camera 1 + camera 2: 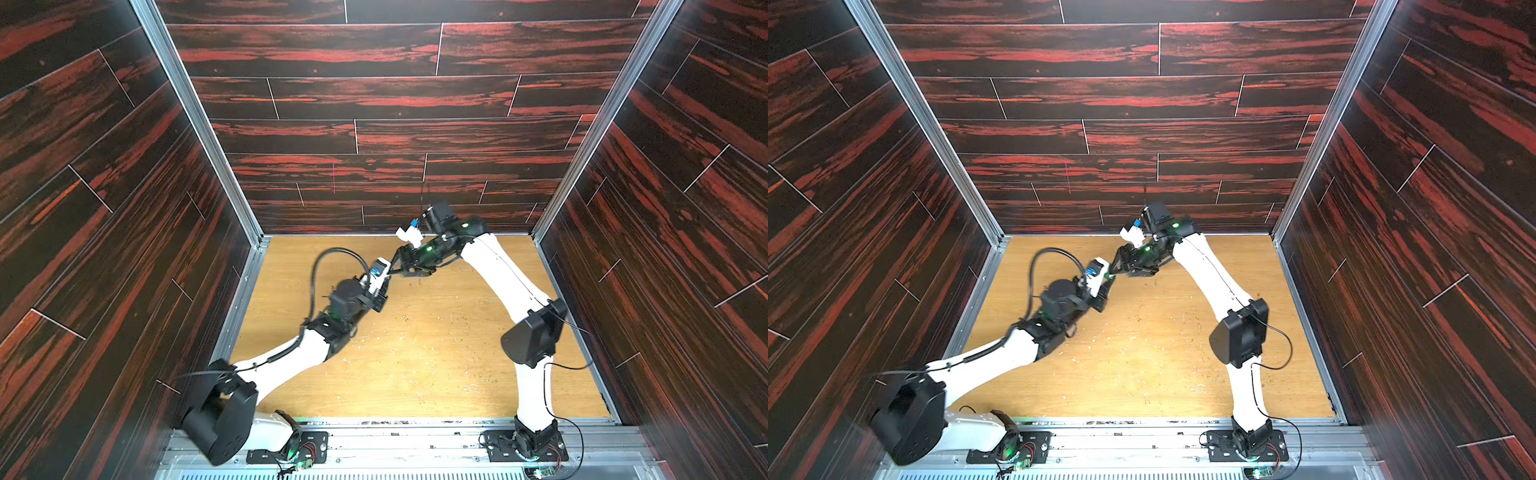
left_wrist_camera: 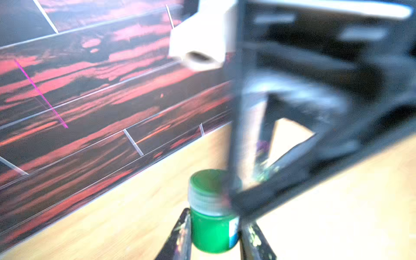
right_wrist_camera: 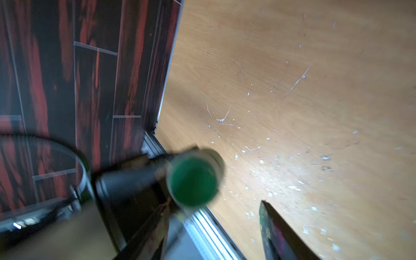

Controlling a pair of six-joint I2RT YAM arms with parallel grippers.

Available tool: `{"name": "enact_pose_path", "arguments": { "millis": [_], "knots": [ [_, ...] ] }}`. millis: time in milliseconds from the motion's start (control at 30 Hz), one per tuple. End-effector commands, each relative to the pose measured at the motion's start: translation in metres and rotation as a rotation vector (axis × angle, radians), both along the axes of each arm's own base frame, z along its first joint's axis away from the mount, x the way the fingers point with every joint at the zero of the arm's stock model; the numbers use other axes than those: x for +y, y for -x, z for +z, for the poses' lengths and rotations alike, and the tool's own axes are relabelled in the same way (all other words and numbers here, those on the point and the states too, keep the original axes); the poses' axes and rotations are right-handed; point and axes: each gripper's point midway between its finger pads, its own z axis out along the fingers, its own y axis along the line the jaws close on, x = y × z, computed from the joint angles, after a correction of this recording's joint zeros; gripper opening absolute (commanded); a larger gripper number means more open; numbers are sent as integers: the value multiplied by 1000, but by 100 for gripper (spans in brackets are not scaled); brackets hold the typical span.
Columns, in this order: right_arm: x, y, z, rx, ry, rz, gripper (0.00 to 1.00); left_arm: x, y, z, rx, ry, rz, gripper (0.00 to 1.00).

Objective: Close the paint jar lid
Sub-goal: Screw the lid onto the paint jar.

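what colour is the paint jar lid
The lid is green, pale ribbed rim; clearest in the left wrist view.

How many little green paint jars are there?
1. The paint jar is pinched between the fingers of the left gripper, and its lid is sitting on top. No other jar shows in any view, but another one could be hidden behind the robot.
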Motion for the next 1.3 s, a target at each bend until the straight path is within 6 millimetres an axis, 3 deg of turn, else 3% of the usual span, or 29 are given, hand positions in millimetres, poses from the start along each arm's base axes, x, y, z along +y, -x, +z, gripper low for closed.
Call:
{"name": "enact_pose_path", "arguments": {
  "millis": [0, 200, 300, 800, 1100, 1167, 1267],
  "knots": [
    [-26, 17, 1, -135, 56, 167, 68, -19, 34, 9, 117, 111, -253, 11],
    [-26, 38, 4, -261, -3, 374, 68, -40, 68, 18, 252, 127, -489, 11],
    [-21, 48, 18, -300, -76, 440, 68, -46, 76, 16, 307, 116, -547, 11],
    [-17, 66, 14, -245, -123, 496, 68, -47, 75, 16, 315, 115, -556, 11],
    [-12, 70, -9, -208, -71, 514, 68, -48, 74, 18, 311, 120, -562, 11],
    [-10, 70, -9, -204, -70, 513, 62, -48, 73, 17, 311, 116, -558, 11],
    [-10, 68, -8, -206, -72, 505, 44, -48, 72, 17, 309, 113, -553, 11]
  ]
}}
